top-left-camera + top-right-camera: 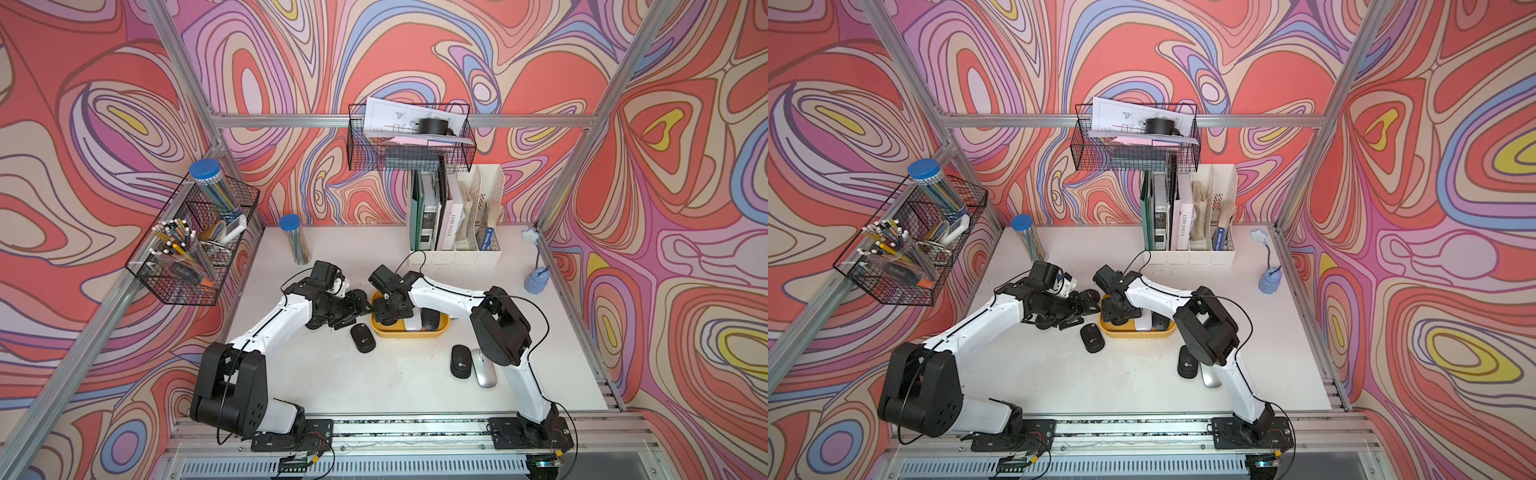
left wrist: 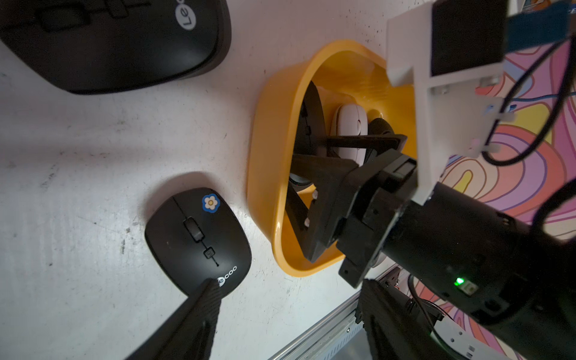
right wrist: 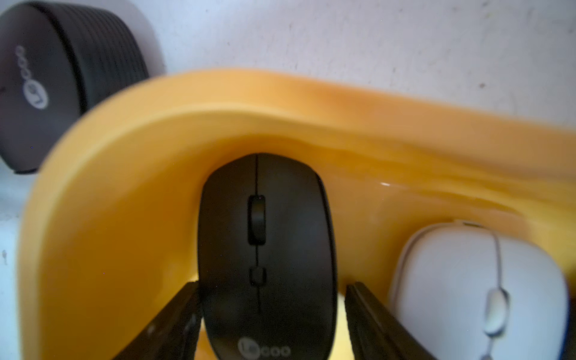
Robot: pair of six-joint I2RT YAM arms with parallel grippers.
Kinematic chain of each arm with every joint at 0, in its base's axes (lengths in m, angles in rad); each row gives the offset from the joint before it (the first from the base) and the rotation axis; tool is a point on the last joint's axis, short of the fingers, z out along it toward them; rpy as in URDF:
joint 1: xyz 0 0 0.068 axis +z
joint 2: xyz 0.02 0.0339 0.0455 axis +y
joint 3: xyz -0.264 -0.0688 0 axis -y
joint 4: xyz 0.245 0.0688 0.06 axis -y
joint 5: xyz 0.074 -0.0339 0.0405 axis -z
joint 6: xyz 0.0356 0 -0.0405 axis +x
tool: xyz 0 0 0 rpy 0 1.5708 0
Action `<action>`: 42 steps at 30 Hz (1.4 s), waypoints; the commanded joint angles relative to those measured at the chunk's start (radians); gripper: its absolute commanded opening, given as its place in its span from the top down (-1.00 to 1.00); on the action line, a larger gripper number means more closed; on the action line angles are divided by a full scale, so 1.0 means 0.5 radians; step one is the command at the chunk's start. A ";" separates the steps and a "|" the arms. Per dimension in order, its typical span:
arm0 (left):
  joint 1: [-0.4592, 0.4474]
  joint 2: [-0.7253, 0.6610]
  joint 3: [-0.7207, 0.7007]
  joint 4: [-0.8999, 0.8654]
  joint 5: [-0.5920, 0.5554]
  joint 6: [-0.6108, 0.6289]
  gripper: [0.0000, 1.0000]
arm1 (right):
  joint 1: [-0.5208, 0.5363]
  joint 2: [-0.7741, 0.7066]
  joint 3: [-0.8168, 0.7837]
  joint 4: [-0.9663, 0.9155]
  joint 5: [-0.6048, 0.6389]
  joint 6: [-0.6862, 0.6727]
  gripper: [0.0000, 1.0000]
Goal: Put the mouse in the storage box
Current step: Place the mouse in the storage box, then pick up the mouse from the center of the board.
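- Near right of the table: a black spare mouse and a silver mouse lie side by side next to the right arm. Their long axes run near-to-far.
- Centre: the flower-sticker mouse lies on the table just outside the near left corner of the storage box. Its long axis runs roughly near-to-far.
- The left gripper is spread wide and empty. One fingertip overlaps the sticker mouse's logo end, but contact cannot be confirmed. The left arm is the nearer arm to this mouse.
- The right gripper reaches down into the left end of the box.
- The mouse lies flat on the box floor between the right gripper's fingers, nose toward the far long wall and long axis parallel to them.
- The right gripper's jaws stand wider than the mouse. Yellow floor shows beside one finger, while the other sits at the mouse's flank. The grip is judged released, and a straight lift should clear it.
- A white mouse lies just beside it, with a dark mouse beyond.
- Hidden or unclear:
  - In both top views the right wrist covers the mouse.
  - The right wrist view is blurred.
  - A large black mouse is cut off at the frame edge in the left wrist view, and its table position cannot be determined.
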 commanded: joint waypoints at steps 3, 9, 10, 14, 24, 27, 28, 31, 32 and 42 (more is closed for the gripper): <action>-0.007 -0.058 0.022 -0.033 -0.053 0.034 -0.56 | 0.015 -0.243 -0.067 0.038 0.038 -0.001 -0.48; -0.054 -0.055 0.088 -0.097 -0.146 0.050 -0.56 | 0.017 -0.421 -0.124 0.020 0.046 -0.001 -0.47; -0.072 -0.057 0.094 -0.104 -0.174 0.044 -0.56 | 0.016 -0.461 -0.149 0.020 0.067 -0.001 -0.47; -0.109 -0.049 0.092 -0.111 -0.223 0.023 -0.55 | 0.017 -0.584 -0.233 -0.019 0.158 -0.022 -0.47; -0.107 -0.132 0.110 -0.175 -0.310 0.017 -0.56 | 0.020 -1.009 -0.525 -0.232 0.946 -0.114 -0.46; -0.109 -0.109 0.118 -0.249 -0.368 0.046 -0.56 | -0.005 -1.301 -0.855 0.040 1.094 -0.138 -0.37; -0.109 -0.099 0.116 -0.271 -0.379 0.049 -0.56 | -0.051 -1.393 -0.972 0.141 1.019 -0.142 -0.18; -0.110 -0.105 0.104 -0.337 -0.424 0.034 -0.55 | -0.280 -1.534 -1.137 0.246 0.545 -0.157 -0.15; -0.110 -0.112 0.105 -0.370 -0.457 0.030 -0.56 | -0.296 -1.554 -1.151 0.239 0.515 -0.171 -0.16; -0.110 0.013 0.104 -0.561 -0.603 -0.179 -0.61 | -0.293 -1.764 -1.291 0.295 0.353 -0.291 -0.51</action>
